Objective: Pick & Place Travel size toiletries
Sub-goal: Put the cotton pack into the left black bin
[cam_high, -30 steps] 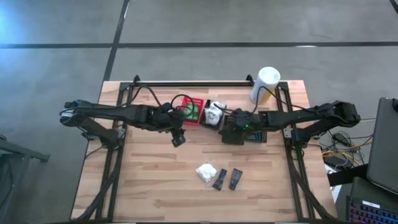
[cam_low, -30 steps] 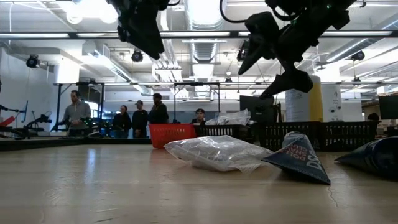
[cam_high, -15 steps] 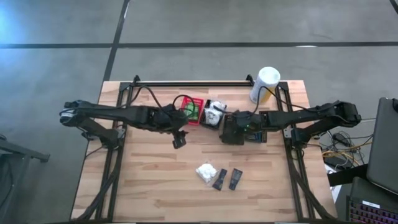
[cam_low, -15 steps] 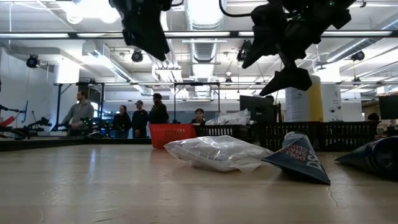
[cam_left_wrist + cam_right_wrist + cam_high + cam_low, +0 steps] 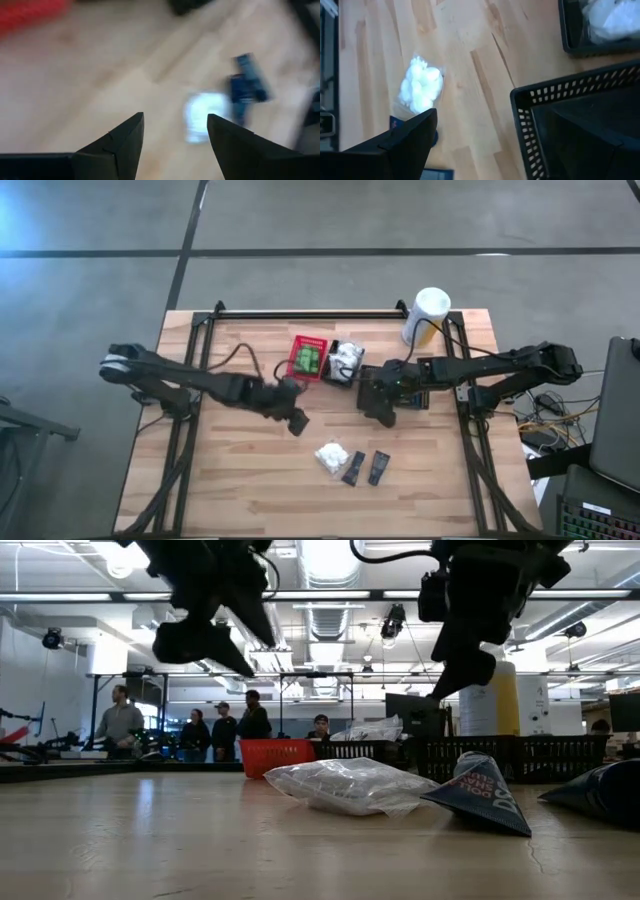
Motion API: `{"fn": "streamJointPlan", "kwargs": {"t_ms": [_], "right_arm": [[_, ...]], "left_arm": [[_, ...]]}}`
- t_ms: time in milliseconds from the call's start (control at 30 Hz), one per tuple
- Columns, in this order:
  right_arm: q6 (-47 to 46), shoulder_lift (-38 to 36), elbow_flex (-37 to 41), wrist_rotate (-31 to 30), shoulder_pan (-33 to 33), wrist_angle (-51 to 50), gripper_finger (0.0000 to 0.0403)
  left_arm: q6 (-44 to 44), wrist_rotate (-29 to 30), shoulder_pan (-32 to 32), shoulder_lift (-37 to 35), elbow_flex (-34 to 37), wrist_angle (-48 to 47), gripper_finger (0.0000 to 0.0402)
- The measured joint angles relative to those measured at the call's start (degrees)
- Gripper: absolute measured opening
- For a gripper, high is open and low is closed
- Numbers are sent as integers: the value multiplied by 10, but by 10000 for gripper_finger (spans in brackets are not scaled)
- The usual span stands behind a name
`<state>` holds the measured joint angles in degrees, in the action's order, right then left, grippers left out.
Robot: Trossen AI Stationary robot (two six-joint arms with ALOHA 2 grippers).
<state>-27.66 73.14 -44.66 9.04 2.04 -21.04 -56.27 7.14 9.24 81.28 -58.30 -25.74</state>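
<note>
The pale wooden plank table (image 5: 230,480) carries everything. At its far edge stands a tall white-and-yellow cylinder canister (image 5: 426,315). Near the middle back sit a red slotted plastic basket (image 5: 309,356) with green packets inside, a small black basket (image 5: 348,363) holding a white crinkly pouch, and a larger black lattice basket (image 5: 570,125) under the right arm.

The left gripper (image 5: 297,423) hangs above bare boards between the red basket and the loose items, its two pointed dark fingers (image 5: 120,140) spread apart with nothing between them. The right gripper (image 5: 380,410) hovers just beside the large black basket; its fingers are wide apart.

Toward the near edge lies a lumpy, translucent white pouch (image 5: 329,456), and just beside it two flat dark-blue packets (image 5: 365,468), side by side, on the wood.
</note>
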Motion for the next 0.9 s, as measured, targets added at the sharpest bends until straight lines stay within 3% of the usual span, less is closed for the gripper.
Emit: {"fn": "streamJointPlan", "kwargs": {"t_ms": [133, 300, 467, 567, 733, 900], "right_arm": [[45, 0, 0, 0, 0, 1, 364], [54, 0, 0, 1, 0, 1, 364], [54, 0, 0, 5, 0, -2, 364], [54, 0, 0, 5, 0, -1, 364], [23, 0, 0, 1, 0, 4, 364], [10, 0, 0, 0, 0, 6, 364]], "left_arm": [[-117, 40, 62, 3, 36, 104, 222], [-232, 124, 124, 15, 51, 113, 221], [-302, 103, 135, 63, 42, 118, 220], [-307, 69, 134, 105, 26, 122, 220], [-291, 69, 131, 159, 4, 119, 220], [-111, 115, 122, 185, -34, 122, 220]]}}
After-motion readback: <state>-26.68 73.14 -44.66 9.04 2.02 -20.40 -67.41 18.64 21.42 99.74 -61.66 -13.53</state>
